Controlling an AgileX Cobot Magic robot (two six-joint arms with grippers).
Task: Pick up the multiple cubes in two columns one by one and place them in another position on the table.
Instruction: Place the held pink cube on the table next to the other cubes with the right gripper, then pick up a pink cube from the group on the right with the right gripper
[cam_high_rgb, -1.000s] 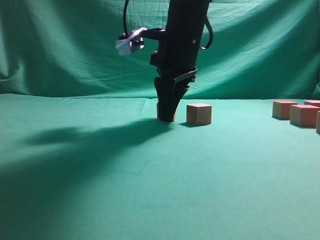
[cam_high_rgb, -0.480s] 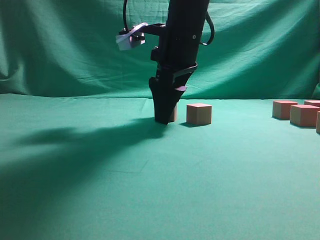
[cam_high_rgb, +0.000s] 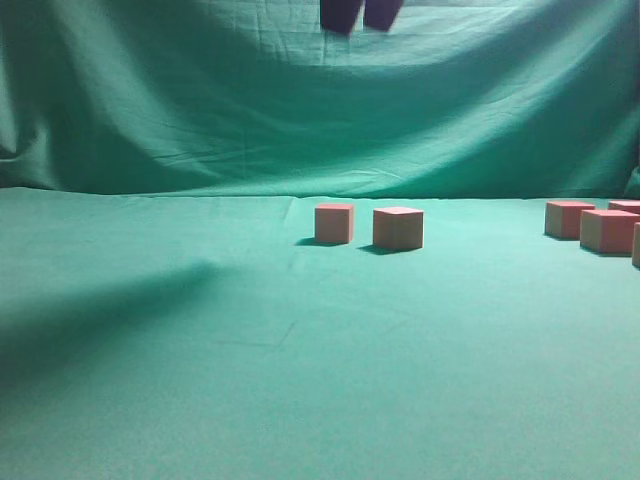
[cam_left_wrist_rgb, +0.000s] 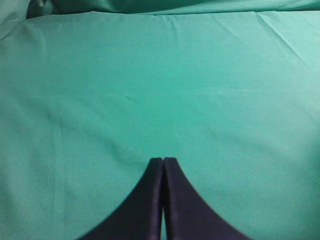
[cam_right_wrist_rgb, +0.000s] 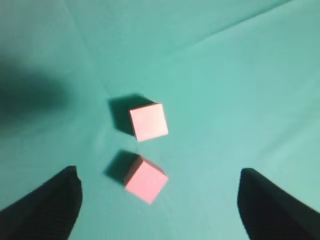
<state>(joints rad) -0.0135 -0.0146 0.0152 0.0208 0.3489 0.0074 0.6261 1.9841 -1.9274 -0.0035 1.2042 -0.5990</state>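
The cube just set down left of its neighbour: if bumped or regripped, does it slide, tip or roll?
The left cube looks rigid with flat faces and sharp edges, so rolling seems unlikely. It sits flat on the table and is about as wide as tall, so a low push would probably slide it. The creased cloth may add drag, so a high bump could tip it.

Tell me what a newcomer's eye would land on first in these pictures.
Two pink-topped cubes sit side by side, apart, mid-table on the green cloth, with more cubes at the right edge. The right gripper hangs high above the pair, wide open and empty. The left gripper is shut over bare cloth.
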